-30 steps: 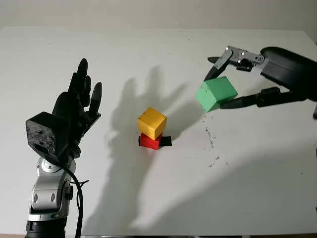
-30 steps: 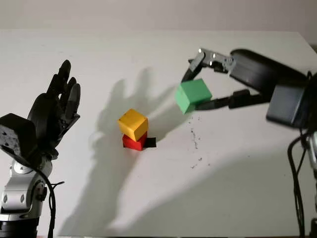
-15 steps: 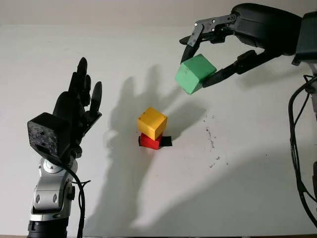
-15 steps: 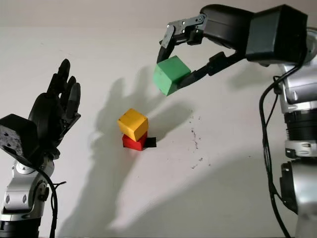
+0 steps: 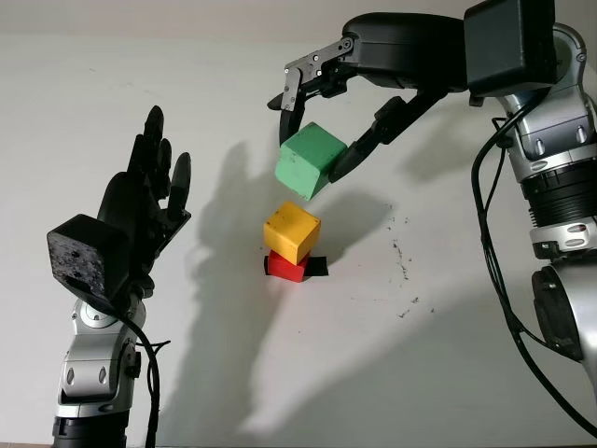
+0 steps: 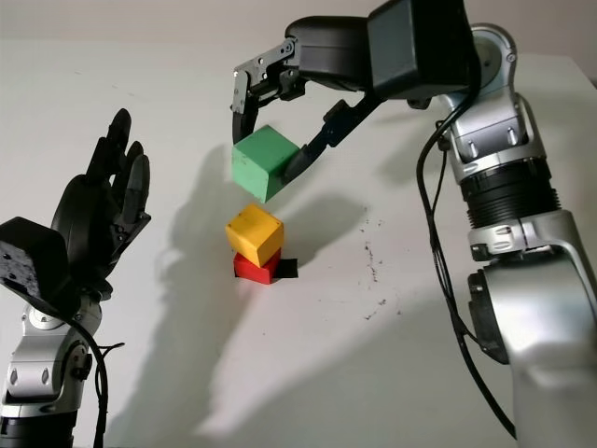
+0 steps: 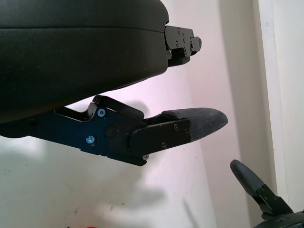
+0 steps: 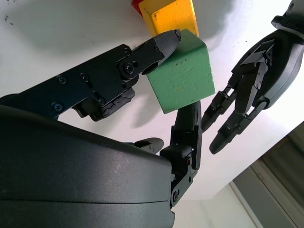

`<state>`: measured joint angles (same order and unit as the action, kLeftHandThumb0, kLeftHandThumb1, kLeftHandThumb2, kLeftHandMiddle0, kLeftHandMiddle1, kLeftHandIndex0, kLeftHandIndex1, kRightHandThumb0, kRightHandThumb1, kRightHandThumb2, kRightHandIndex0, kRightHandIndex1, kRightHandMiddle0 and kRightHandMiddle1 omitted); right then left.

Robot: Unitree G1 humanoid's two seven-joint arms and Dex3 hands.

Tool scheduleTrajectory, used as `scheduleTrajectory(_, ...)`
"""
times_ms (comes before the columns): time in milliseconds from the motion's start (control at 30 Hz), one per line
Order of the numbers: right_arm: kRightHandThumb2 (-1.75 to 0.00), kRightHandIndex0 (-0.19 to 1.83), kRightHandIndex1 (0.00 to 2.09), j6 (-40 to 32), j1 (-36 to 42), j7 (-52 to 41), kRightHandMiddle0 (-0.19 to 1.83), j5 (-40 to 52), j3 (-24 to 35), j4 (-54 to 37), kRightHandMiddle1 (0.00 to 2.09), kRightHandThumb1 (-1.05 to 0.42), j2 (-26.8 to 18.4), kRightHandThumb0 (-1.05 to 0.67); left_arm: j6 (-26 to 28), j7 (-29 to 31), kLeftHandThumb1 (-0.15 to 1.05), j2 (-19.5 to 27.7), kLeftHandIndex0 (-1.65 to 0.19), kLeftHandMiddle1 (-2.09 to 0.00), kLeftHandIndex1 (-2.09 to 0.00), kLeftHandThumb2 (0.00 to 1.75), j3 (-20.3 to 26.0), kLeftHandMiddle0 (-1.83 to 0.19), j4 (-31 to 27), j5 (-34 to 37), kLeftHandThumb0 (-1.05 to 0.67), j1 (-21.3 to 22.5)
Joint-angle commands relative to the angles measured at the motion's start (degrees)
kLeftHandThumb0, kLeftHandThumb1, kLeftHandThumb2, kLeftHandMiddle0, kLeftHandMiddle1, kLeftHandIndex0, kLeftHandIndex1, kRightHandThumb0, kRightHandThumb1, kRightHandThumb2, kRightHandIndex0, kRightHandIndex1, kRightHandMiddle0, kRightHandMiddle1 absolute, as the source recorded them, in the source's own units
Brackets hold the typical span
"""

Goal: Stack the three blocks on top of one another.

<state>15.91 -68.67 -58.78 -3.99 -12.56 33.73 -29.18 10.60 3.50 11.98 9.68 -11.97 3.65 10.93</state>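
Above the yellow block [image 5: 292, 233], itself perched askew on the red block [image 5: 285, 269] at mid-desk [image 5: 448, 355]: green block [image 5: 311, 161], pinched in the right hand's [image 5: 322, 112] fingers [image 8: 159, 45]. Last placement under way. Next, likely: centre, level, lower gently, release. Left of the yellow block, raised: left hand [image 5: 145, 219], open, holding nothing.

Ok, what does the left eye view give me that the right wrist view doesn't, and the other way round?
Left eye view: the green block hangs just above the yellow block, which sits skewed on the red block beside a black mark on the table. Right wrist view: close up, fingers pressing opposite sides of the green block. Both: the three blocks, the right hand shut on the green one, and the open left hand raised to the stack's left.
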Motion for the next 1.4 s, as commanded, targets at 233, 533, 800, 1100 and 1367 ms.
scheduleTrajectory(233,-0.05,0.37,0.04,2.29,1.12,-0.31,0.44,-0.48,-0.68,0.33,1.52,-0.91,1.15,-0.48,0.45,0.3,1.05,0.05,0.1,-0.05,-0.04,0.64,0.36,0.08,-1.71,0.47,-0.64,-0.94)
scheduleTrajectory(533,-0.05,0.38,0.05,3.37,2.63,-0.75,0.46,-0.3,-0.68,-0.05,1.55,-0.91,0.88,-0.53,0.46,0.31,1.05,0.13,0.09,-0.05,-0.05,0.64,0.1,0.08,-1.53,0.09,-0.65,-0.63)
scheduleTrajectory(800,-0.06,0.36,0.04,1.91,3.25,-1.76,0.43,-0.32,-0.77,-1.4,1.56,-0.92,0.69,-0.52,0.53,0.29,1.05,-0.34,0.07,-0.05,-0.06,0.63,-0.01,0.08,-1.48,0.44,-0.65,-0.61)
scheduleTrajectory(1100,-0.05,0.36,0.05,-0.16,4.09,-2.36,0.4,0.98,-0.5,-1.81,1.58,-0.92,1.77,-0.49,1.43,0.11,1.05,-0.49,0.1,-0.05,-0.04,0.63,-0.1,0.1,-2.38,0.16,-0.65,-1.23)
scheduleTrajectory(1367,-0.05,0.37,0.05,0.36,4.64,-1.48,0.4,1.12,-0.14,-1.3,1.59,-0.92,2.7,-0.49,2.55,-0.2,1.05,-0.93,0.11,-0.05,-0.04,0.61,0.03,0.1,-3.3,0.14,-0.66,-1.57)
